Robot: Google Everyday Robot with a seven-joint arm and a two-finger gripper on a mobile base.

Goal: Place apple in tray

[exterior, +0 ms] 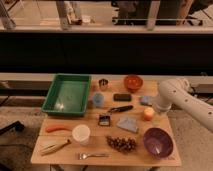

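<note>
The apple (148,114) is a small yellow-orange fruit on the right side of the wooden table. The tray (52,98) is a large green rectangular tray at the table's back left, with nothing in it. My white arm reaches in from the right, and its gripper (157,108) hangs just right of and above the apple, close to it. The arm's thick wrist hides most of the gripper.
An orange-red bowl (133,81), a blue sponge (146,100), a black tool (120,108) and a blue cup (98,100) lie between apple and tray. A purple bowl (157,141), grapes (122,143), a white cup (81,134) and a carrot (58,128) sit in front.
</note>
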